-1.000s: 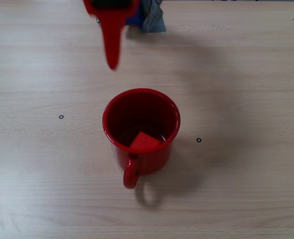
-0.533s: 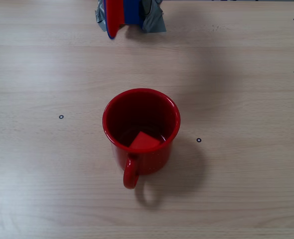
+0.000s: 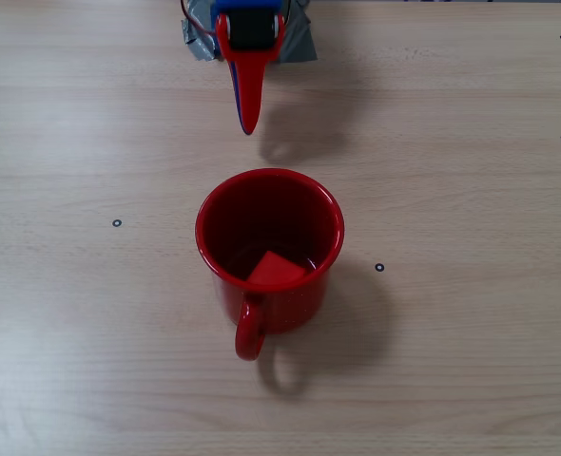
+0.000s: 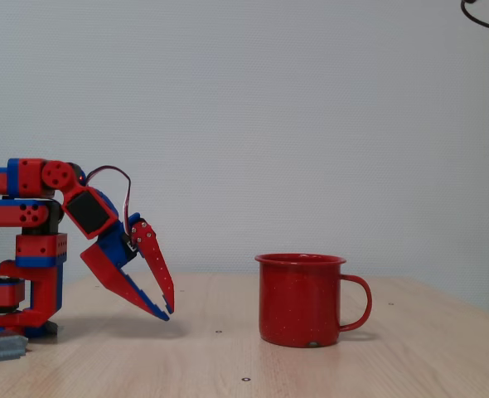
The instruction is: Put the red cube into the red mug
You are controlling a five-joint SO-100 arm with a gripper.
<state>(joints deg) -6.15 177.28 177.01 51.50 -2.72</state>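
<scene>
The red mug [image 3: 220, 211] stands upright mid-table in a fixed view, its handle toward the near edge. The red cube [image 3: 277, 271] lies tilted on the mug's bottom, against the near wall. From the side the mug [image 4: 301, 300] hides the cube. My gripper [image 3: 248, 125] points down at the far side of the table, well clear of the mug's rim. In the side view the gripper [image 4: 165, 313] hangs just above the wood, left of the mug, fingertips together and holding nothing. The red-and-blue arm is folded back over its base.
Grey tape [image 3: 299, 43] holds the arm's base at the table's far edge. Small black ring marks [image 3: 379, 267] dot the light wooden table [image 3: 471, 190]. A white wall [image 4: 311, 124] stands behind, with a dark cable [image 4: 485, 16] at the upper right.
The gripper, high over the table one second ago, pulled back toward the base and now points down lower, right of where it was. Mug and cube stayed put.
</scene>
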